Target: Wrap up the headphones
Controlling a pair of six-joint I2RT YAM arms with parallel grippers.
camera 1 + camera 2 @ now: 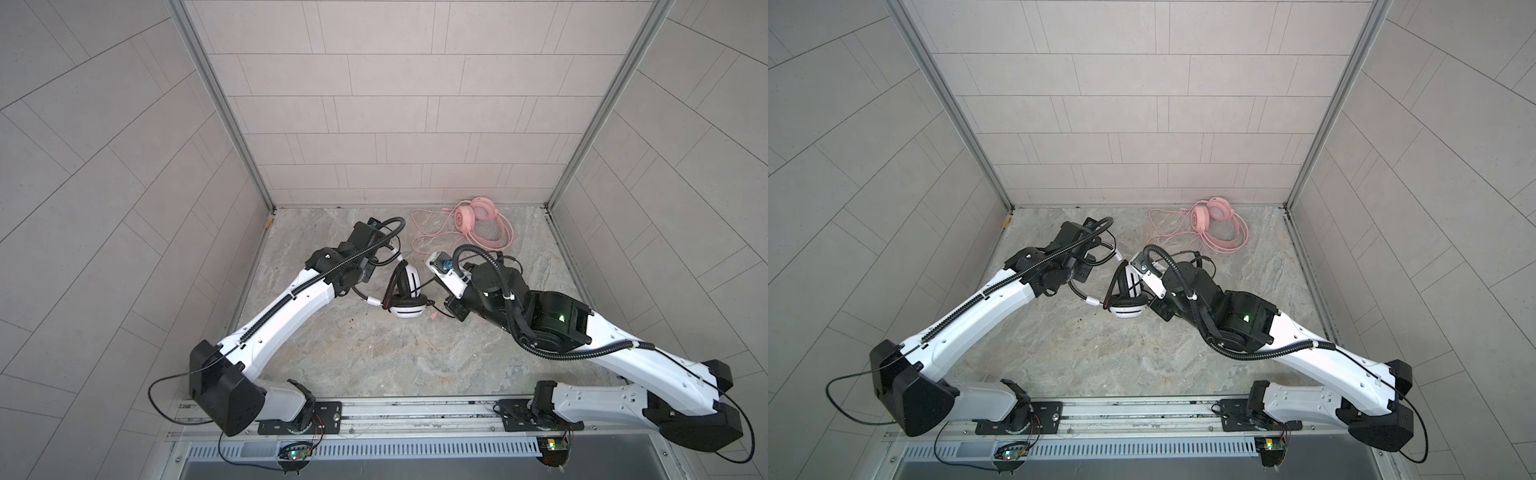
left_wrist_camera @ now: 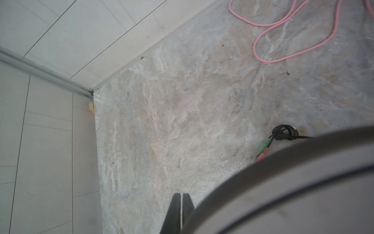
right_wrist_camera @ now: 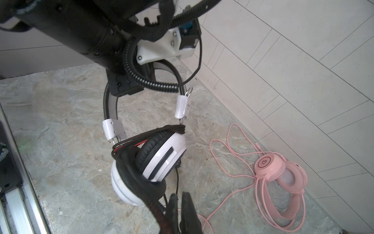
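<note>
Both top views show a marbled stone tabletop (image 1: 374, 353) (image 1: 1100, 357) inside tiled walls (image 1: 374, 104) (image 1: 1121, 104).

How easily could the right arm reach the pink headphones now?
Probably not right away: the right gripper is shut on the black cable of the white headphones. The pink headphones lie unobstructed behind it.

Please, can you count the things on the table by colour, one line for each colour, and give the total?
White-and-black headset: 1
Pink headset: 1
Total: 2
</note>
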